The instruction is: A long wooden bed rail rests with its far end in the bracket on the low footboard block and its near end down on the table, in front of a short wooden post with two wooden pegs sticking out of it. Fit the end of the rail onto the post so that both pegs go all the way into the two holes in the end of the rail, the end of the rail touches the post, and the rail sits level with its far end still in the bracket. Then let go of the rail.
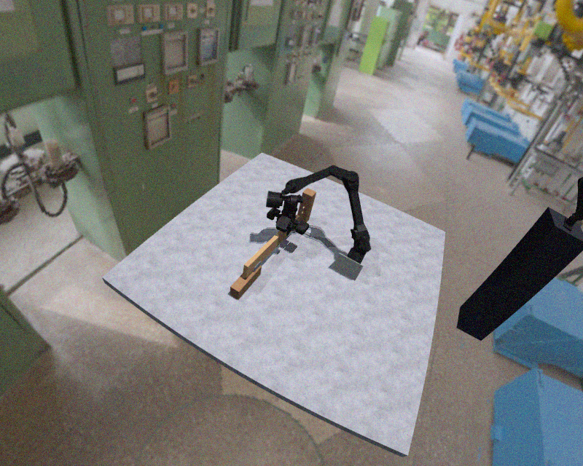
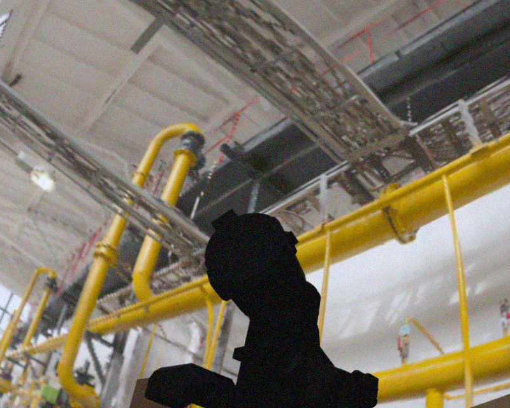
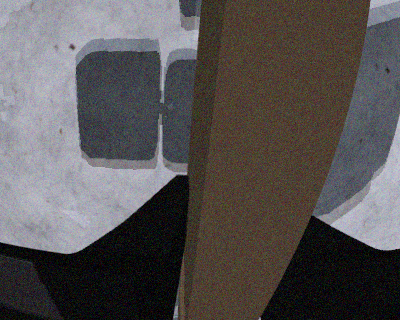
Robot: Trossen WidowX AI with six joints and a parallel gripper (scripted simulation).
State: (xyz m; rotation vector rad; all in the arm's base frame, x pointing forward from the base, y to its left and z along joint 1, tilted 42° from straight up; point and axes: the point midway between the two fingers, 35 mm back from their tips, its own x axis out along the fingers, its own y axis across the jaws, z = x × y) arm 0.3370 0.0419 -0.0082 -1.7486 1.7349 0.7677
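Grey speckled table [image 1: 302, 346], gripper [image 1: 288, 226] was clamped on the rail [image 1: 261, 255] near the post [image 1: 308, 204]. I'd level it first, then push straight onto the pegs.

The arm [image 1: 353, 200] rises from its base, bends over and reaches down beside the post [image 1: 308, 204]. Its gripper [image 1: 286, 226] points downward, fingers closed on the rail [image 1: 261, 255].

A mottled grey table [image 1: 302, 320] carries the footboard block [image 1: 245, 287], the post [image 1: 307, 205] and the arm's base [image 1: 358, 250].
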